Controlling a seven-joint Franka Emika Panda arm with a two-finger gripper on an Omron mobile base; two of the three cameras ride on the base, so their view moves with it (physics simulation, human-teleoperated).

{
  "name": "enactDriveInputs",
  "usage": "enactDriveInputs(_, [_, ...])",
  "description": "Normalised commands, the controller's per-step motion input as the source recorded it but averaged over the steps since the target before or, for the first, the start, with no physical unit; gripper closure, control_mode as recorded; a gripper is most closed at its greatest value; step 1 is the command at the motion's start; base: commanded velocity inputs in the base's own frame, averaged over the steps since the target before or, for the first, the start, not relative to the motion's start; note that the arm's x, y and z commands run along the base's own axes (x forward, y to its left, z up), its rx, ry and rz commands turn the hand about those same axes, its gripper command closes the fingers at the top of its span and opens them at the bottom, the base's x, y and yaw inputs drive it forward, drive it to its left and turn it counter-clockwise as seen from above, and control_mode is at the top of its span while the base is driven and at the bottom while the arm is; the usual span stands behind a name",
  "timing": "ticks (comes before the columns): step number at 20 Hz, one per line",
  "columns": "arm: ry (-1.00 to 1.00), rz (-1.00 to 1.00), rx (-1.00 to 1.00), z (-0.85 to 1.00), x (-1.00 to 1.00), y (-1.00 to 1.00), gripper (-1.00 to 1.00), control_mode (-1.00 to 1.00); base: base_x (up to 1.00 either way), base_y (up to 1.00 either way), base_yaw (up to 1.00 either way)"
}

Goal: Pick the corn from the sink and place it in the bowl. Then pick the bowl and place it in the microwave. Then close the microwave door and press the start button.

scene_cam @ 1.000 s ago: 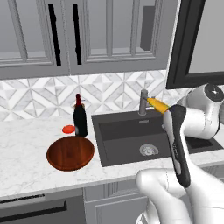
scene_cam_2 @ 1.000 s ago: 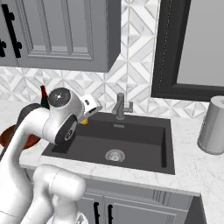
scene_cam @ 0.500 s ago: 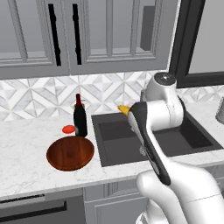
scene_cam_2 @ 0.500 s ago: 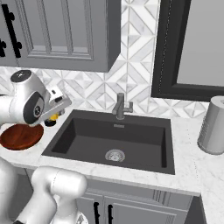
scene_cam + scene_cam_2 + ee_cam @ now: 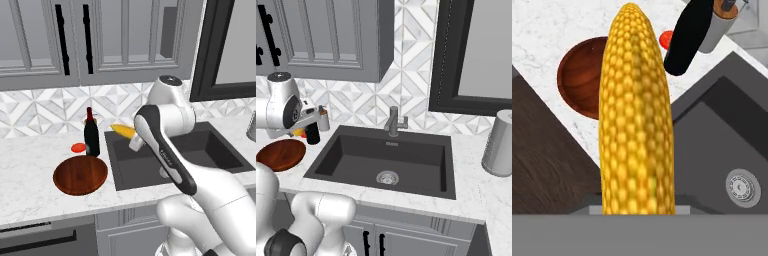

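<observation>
One corn [image 5: 123, 131], one bowl [image 5: 80, 174], one sink [image 5: 150, 165], one dark bottle [image 5: 91, 136] and one small flat red thing [image 5: 78, 147] on the counter [image 5: 25, 170], plus one grey canister [image 5: 500, 143] on the far right in the right base view. Sink has one drain [image 5: 387, 177] and one faucet [image 5: 393, 121].

Jaws [image 5: 133, 138] are about half open and clamped on the corn; in the hand view the cob [image 5: 636, 115] sticks straight out from between them w/ the base end tucked in at the bottom. Fingertips themselves are hidden behind it, can't make them out. Left base view has the corn up in the air over the left rim of the sink, just right of the bottle, tip pointing twd the bottle. Bowl [image 5: 584, 75] sits on the counter left of the sink, nothing in it, well apart from the cob but ahead of it in the hand view. Bottle stands upright just behind the bowl, red thing just beside the bottle.

Vs a sec ago: arm has swung left, from over by the faucet across the sink to its left edge. Half a sec ago it was roughly mid way. Grip looks the same. Bowl, bottle, red thing haven't moved.
</observation>
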Motion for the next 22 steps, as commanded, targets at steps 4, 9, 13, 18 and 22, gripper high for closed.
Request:
enactDriveInputs(4, [0.02,0.07,0.15,-0.52,0.07,0.6,1.0,-1.0,0.0,0.0,0.0])
enactDriveInputs(9, [0.02,0.03,0.03,-0.29,0.18,0.69,1.0,-1.0,0.0,0.0,0.0])
enactDriveInputs(13, [0.01,-0.01,-0.07,-0.02,0.12,0.67,1.0,-1.0,0.0,0.0,0.0])
enactDriveInputs(18, [0.11,-0.04,-0.07,-0.19,0.42,0.64,1.0,-1.0,0.0,0.0,0.0])
enactDriveInputs(22, [0.12,0.0,-0.05,-0.33,0.36,0.32,1.0,-1.0,0.0,0.0,0.0])
